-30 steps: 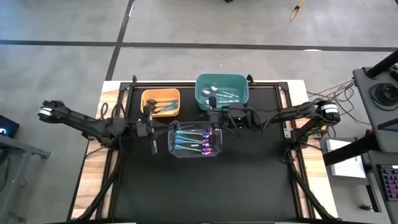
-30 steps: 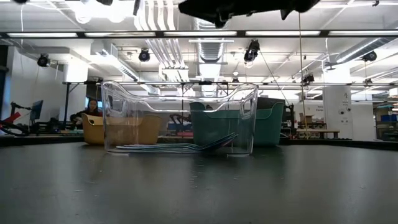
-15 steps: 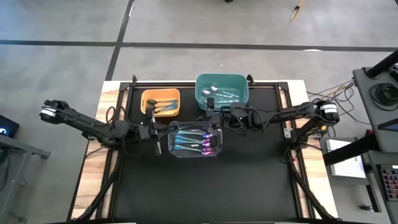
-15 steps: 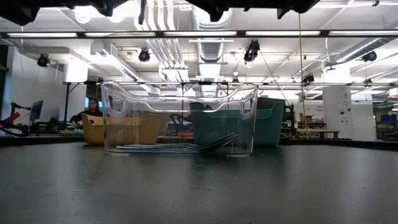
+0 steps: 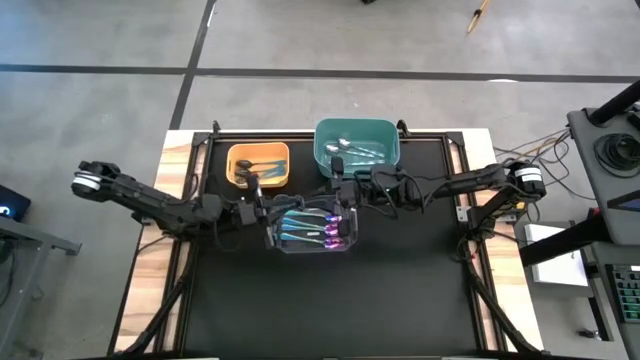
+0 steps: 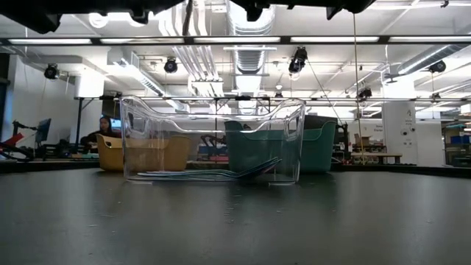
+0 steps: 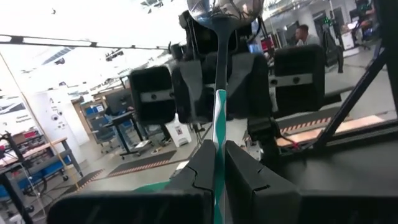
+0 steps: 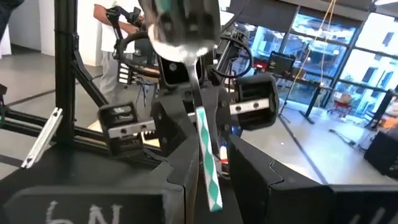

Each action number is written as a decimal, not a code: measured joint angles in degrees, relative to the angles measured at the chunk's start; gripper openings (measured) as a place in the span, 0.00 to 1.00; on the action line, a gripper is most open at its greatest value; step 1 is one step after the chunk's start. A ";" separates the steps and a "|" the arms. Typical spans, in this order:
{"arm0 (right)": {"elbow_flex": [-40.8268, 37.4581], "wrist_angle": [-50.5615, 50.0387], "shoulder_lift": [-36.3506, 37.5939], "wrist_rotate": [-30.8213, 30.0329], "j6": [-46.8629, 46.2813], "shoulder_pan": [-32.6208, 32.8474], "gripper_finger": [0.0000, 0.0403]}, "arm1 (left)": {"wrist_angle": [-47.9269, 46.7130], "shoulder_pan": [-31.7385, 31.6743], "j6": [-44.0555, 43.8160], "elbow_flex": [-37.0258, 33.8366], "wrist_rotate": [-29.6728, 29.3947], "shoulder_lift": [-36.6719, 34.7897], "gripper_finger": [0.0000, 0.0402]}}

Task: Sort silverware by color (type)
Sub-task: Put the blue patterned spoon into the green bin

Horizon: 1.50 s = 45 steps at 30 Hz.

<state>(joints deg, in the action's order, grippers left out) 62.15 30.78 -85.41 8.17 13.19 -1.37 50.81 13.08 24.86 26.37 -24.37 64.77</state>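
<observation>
1. Standing upright between the left gripper [image 7: 219, 163] fingers, a spoon [image 7: 219, 81] shows a shiny silver bowl above a teal-and-white handle; the fingers are pressed together on the handle.
2. The same spoon [image 8: 200, 99], silver-bowled with a teal-and-white handle, stands between the right gripper's fingers, which are part open around its handle.
3. From above, the left gripper [image 5: 262, 212] sits at the left end of the clear bin [image 5: 352, 243], and the right gripper [image 5: 343, 190] sits just beyond that bin's far right corner, near the teal bin [image 5: 322, 135].
4. Both arms reach inward, stretched well above the table and nearly level from the table's sides toward the middle, so the two grippers face each other.
5. In each wrist view the other arm's gripper fills the background right behind the held spoon.
6. Three bins stand on the black table [image 5: 330, 300]: the clear one in the middle, an orange bin [image 5: 234, 158] behind it to the left, the teal one behind it to the right.
7. The clear bin holds about four spoons with teal handles and purple-pink bowls [image 5: 335, 228], lying side by side.
8. The orange bin holds dark-bowled spoons [image 5: 262, 170] and the teal bin silver ones [image 5: 352, 151]; their counts cannot be told.
9. In the low view, spoon handles [image 6: 221, 174] lie flat on the clear bin's floor.
</observation>
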 joint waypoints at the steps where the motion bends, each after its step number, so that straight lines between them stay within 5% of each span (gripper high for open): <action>1: 0.00 -0.04 0.00 -0.26 0.92 0.02 0.19 | 0.04 -0.16 0.00 0.15 0.01 0.60 0.00; 8: 0.00 -3.51 0.00 -0.65 10.51 0.00 0.19 | 0.53 -0.98 0.20 1.15 -0.03 2.27 0.00; 15: 0.46 -2.18 0.11 -0.64 -3.23 -0.17 0.19 | 0.60 -1.31 0.17 0.81 -0.04 1.33 0.00; 20: 0.46 -2.62 0.07 -0.66 -4.14 -0.13 0.19 | 0.35 -1.35 0.17 0.79 -0.05 1.92 0.00; 29: 0.46 -4.30 0.07 -0.75 7.56 -0.15 0.18 | 0.47 -1.88 0.17 0.87 -0.15 2.70 0.01; 34: 0.46 -5.50 0.21 -0.71 1.55 -0.34 0.16 | 0.55 -1.88 0.18 0.87 -0.58 2.02 0.01; 39: 0.46 -11.21 0.98 -4.82 -1.01 -0.55 0.28 | 0.46 -1.88 0.19 0.87 -0.58 1.72 0.01; 45: 0.46 -14.40 0.98 -22.13 -3.88 -0.52 0.54 | 0.44 -1.94 0.20 0.85 -0.58 1.62 0.01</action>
<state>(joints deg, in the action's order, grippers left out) 62.61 16.38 -84.42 -13.96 9.30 -1.89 51.24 11.14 25.06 27.22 -24.95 66.39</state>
